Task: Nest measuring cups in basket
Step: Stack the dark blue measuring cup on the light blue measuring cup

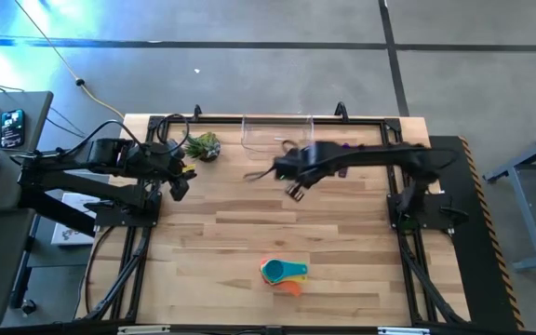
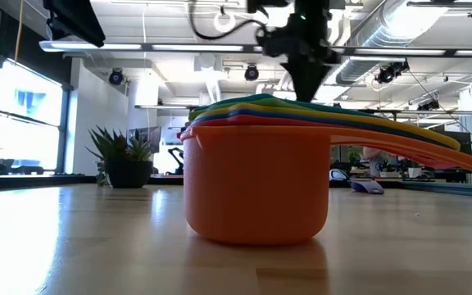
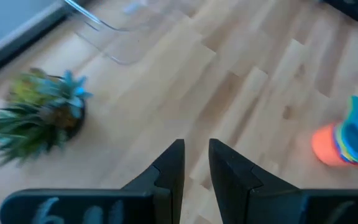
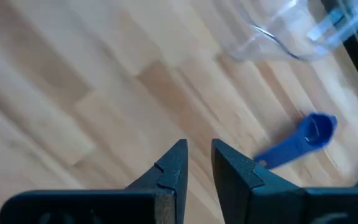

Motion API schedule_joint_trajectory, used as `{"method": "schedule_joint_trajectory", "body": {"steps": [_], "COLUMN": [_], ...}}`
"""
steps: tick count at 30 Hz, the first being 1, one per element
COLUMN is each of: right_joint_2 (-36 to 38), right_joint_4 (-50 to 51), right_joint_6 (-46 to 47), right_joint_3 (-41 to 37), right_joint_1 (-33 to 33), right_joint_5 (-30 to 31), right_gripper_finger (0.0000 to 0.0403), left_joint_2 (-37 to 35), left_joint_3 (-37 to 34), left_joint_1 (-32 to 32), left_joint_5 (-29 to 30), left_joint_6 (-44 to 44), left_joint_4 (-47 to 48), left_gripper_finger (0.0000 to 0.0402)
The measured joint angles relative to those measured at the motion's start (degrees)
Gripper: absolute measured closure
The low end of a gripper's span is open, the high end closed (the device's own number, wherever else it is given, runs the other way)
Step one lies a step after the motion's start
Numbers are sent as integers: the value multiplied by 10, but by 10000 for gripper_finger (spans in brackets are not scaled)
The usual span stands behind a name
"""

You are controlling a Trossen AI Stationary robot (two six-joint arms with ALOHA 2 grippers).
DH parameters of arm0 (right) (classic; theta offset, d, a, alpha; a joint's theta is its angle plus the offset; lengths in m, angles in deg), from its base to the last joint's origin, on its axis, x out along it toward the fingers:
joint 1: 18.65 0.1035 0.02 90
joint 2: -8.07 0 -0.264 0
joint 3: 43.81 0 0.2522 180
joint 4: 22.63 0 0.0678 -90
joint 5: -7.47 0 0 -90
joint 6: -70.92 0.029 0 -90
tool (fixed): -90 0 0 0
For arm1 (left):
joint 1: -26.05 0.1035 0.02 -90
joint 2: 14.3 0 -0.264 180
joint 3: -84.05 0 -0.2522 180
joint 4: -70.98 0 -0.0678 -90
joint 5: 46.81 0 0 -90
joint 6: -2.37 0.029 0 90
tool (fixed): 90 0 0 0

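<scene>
Several measuring cups sit nested in one stack (image 1: pixel 282 272) on the table's near middle, the orange one (image 2: pixel 256 188) at the bottom on its base, with the handles fanned out. A blue cup (image 4: pixel 309 134) lies alone on the wood near the clear basket (image 1: pixel 277 133), which stands at the far edge. A purple bit (image 1: pixel 345 146) shows beside the right arm. My right gripper (image 1: pixel 298 191) hovers over the table's middle, slightly open and empty. My left gripper (image 1: pixel 177 186) hovers near the plant, also slightly open and empty.
A small spiky green plant (image 1: pixel 203 146) in a dark pot stands left of the basket, close to my left gripper. Bare wood lies between the cup stack and both grippers. The black table frame (image 1: pixel 435 149) runs along the edges.
</scene>
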Motion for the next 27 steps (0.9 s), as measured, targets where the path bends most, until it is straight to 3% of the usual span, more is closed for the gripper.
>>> {"method": "schedule_joint_trajectory", "body": {"steps": [6,13,21,27], "right_joint_2": [117,208,222,219], "right_joint_4": [-70,-137,-200,-250], "right_joint_6": [26,13,-66,-96], "right_joint_3": [-150,-255,-311,-347], "right_joint_1": [-75,-169,-275,-331], "right_joint_5": [-2,13,-41,-67], "right_gripper_finger": [341,341,310,281], "left_joint_2": [0,0,0,0], "left_joint_3": [0,0,0,0], "left_joint_1": [0,0,0,19], "left_joint_5": [77,159,249,273], "left_joint_6": [0,0,0,0], "left_joint_4": [0,-2,-6,-33], "left_gripper_finger": [339,339,339,339]}}
